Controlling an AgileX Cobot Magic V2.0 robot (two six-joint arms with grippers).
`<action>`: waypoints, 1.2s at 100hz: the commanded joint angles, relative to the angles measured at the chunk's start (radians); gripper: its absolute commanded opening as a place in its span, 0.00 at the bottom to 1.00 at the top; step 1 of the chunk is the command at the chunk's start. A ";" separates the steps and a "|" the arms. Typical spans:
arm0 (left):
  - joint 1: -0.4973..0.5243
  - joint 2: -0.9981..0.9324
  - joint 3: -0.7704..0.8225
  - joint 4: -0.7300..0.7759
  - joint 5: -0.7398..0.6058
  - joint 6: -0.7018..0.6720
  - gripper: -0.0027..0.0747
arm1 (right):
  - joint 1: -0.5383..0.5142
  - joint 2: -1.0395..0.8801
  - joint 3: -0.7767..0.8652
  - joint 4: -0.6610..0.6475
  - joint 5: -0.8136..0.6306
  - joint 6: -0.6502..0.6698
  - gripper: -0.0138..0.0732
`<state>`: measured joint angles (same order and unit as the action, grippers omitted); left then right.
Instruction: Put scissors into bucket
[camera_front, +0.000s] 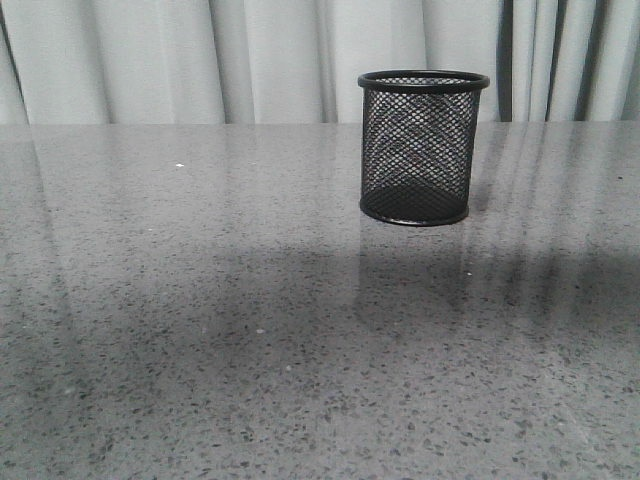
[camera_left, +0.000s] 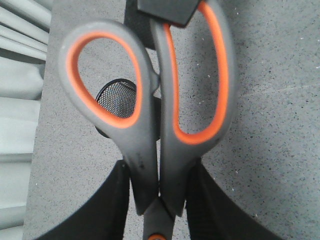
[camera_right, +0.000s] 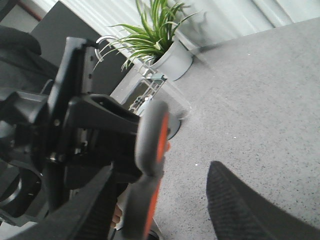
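Scissors (camera_left: 150, 140): clamped in left gripper (camera_left: 159, 200). Right gripper (camera_right: 165, 210): fingers apart, empty. Mesh bucket (camera_front: 421, 147): upright on grey table (camera_front: 200, 330).

Even, soft light; a broad shadow bands the glossy desk (camera_front: 200, 400); close scissors (camera_right: 150, 150) blur in the right wrist view.

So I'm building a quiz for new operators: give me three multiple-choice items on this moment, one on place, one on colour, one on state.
1. Where does the bucket stand on the table in the front view?
A. right of centre, far side
B. near left corner
C. near edge, centre

2. What colour lines the finger loops of the scissors?
A. blue
B. orange
C. green

3. What holds the scissors?
A. nothing; they lie on the table
B. the left gripper
C. they rest in the bucket

Key: 1 A, it stands near the curtain. 2 B, orange rims. 3 B, fingers clamp the handles.
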<state>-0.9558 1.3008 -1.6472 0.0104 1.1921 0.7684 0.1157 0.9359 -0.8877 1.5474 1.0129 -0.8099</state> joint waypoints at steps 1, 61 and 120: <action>-0.009 -0.014 -0.033 -0.010 -0.076 -0.016 0.01 | -0.004 0.010 -0.058 0.079 0.032 -0.022 0.58; -0.014 -0.002 -0.033 -0.010 -0.120 -0.022 0.01 | 0.043 0.118 -0.147 0.056 0.102 -0.024 0.54; -0.014 -0.004 -0.033 0.019 -0.114 -0.022 0.58 | 0.047 0.130 -0.147 0.047 0.098 -0.081 0.08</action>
<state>-0.9616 1.3219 -1.6516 0.0198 1.1425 0.7573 0.1602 1.0805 -0.9995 1.5120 1.0859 -0.8678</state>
